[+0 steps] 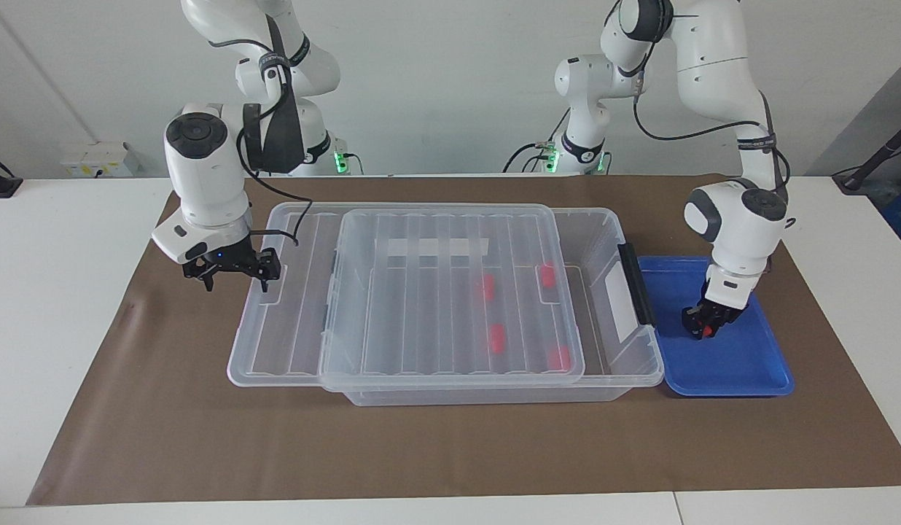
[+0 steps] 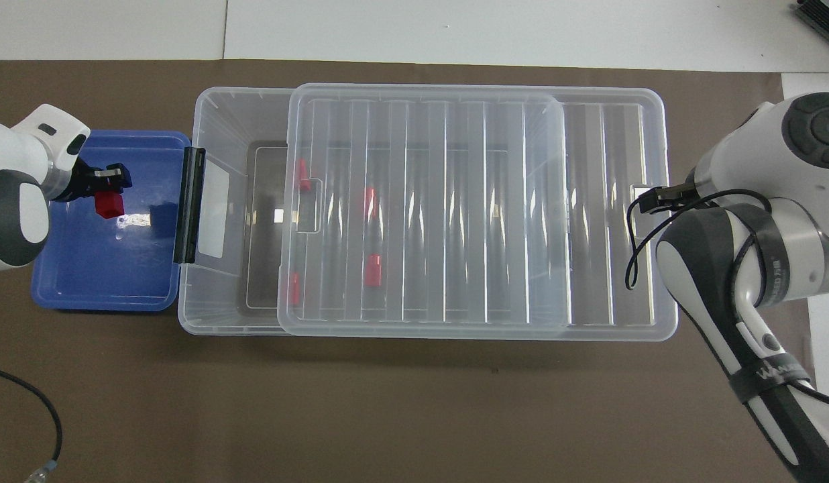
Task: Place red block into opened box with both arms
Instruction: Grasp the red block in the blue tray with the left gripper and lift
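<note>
My left gripper (image 1: 704, 326) is lifted just above the blue tray (image 1: 742, 368), shut on a red block (image 1: 708, 332). The overhead view shows that red block (image 2: 110, 205) under the left gripper (image 2: 106, 184). The clear box (image 1: 640, 361) lies across the table's middle. Its ribbed lid (image 1: 450, 292) is slid toward the right arm's end, so the box is uncovered at the end by the black handle (image 1: 635, 283). My right gripper (image 1: 235, 279) stands open at the lid's overhanging end, and one of its fingers (image 1: 264, 281) is at the lid's edge. Several red blocks (image 1: 496, 337) lie inside the box.
The blue tray (image 2: 86, 282) sits against the box's handle end, toward the left arm's end of the table. A brown mat (image 1: 450, 445) covers the table. The left arm's own cable hangs above the mat.
</note>
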Tool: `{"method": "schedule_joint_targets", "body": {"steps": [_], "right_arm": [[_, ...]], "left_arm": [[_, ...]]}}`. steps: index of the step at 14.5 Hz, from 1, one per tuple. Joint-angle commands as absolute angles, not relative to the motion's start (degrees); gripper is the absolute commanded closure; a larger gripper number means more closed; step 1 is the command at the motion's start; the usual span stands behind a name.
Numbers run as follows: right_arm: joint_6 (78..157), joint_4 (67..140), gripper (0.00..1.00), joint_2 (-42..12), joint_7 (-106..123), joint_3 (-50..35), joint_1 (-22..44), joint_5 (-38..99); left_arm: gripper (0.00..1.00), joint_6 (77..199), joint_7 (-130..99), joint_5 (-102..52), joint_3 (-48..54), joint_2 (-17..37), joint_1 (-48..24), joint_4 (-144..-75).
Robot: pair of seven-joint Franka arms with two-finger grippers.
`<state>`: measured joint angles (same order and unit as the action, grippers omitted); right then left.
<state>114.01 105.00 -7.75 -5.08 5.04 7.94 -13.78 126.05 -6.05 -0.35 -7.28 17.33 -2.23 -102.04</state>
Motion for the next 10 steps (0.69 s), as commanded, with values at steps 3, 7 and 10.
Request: {"method": "schedule_joint_targets", "body": {"steps": [3,7,10], "right_arm": [[112.06,105.21,0.0,-6.5,-5.62,4.83,6.5,-16.87],[111.53,105.21,0.0,-5.98,-4.13,4.83,5.63,-18.36],[110.74,105.21,0.0,-5.54,-3.43,4.92,5.54,-19.33]], "left_arm": [[1.0,106.9,-9.84,-0.44,-7.47,16.0,-3.52,-88.61],[1.0,103.27,-15.71,-0.88,-7.29,16.0,-6.06,-85.78],[1.0,103.01,-26.34,-1.23,-7.21,16.08,-10.09,-82.98]]}}
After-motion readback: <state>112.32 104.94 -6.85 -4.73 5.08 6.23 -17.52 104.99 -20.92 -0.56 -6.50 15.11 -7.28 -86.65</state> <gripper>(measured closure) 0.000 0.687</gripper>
